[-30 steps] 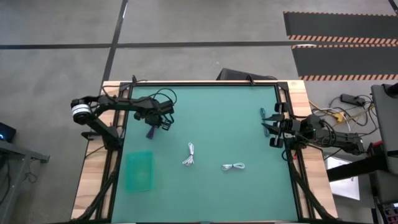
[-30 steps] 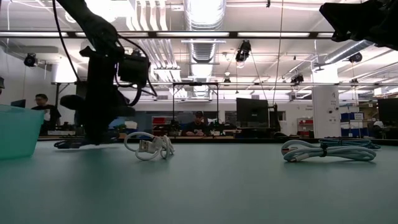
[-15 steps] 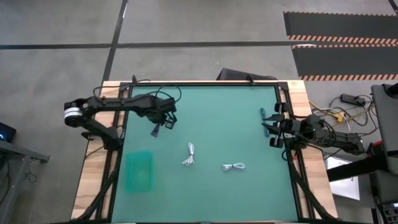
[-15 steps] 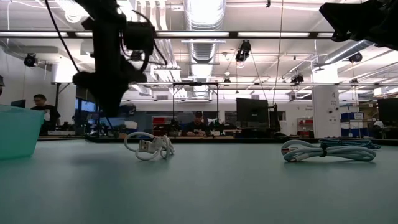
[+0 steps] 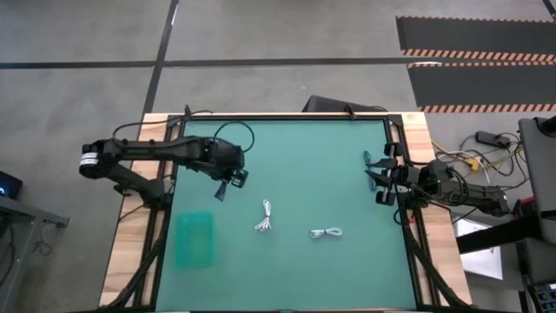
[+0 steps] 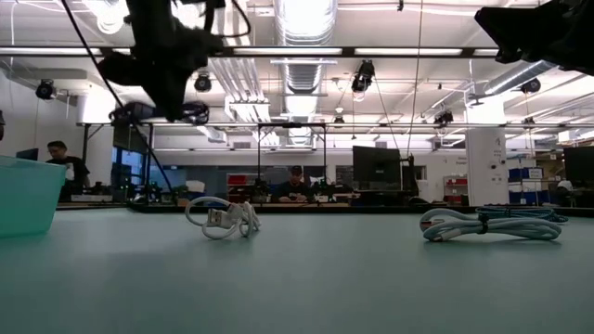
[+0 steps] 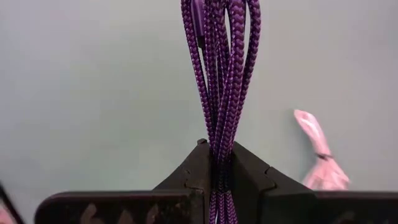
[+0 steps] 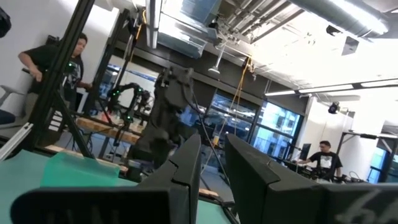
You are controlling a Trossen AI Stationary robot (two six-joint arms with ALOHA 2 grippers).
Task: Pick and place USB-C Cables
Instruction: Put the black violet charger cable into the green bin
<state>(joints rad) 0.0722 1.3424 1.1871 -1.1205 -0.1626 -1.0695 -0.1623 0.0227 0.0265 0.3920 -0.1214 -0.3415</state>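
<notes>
Robotics lab (exposed ducts (image 6: pixel 295 23), monitors (image 6: pixel 375 167))

Green matte tabletop (image 5: pixel 304 165) framed by pale wooden edge boards (image 5: pixel 132 235). Translucent teal plastic bin (image 5: pixel 195 239) sits on the tabletop's near-left part, well apart from the far edge; in the low view it shows at the left margin (image 6: pixel 23 195). Grey concrete floor (image 5: pixel 78 52) around the table, crossed by dark lines. Black mats with orange-striped edges (image 5: pixel 476 39) lie on the floor at upper right. People sit at desks in the room beyond (image 6: pixel 295 181); another at far left (image 6: pixel 60 158). Ceiling ducts and strip lights overhead (image 6: pixel 302 23).
</notes>
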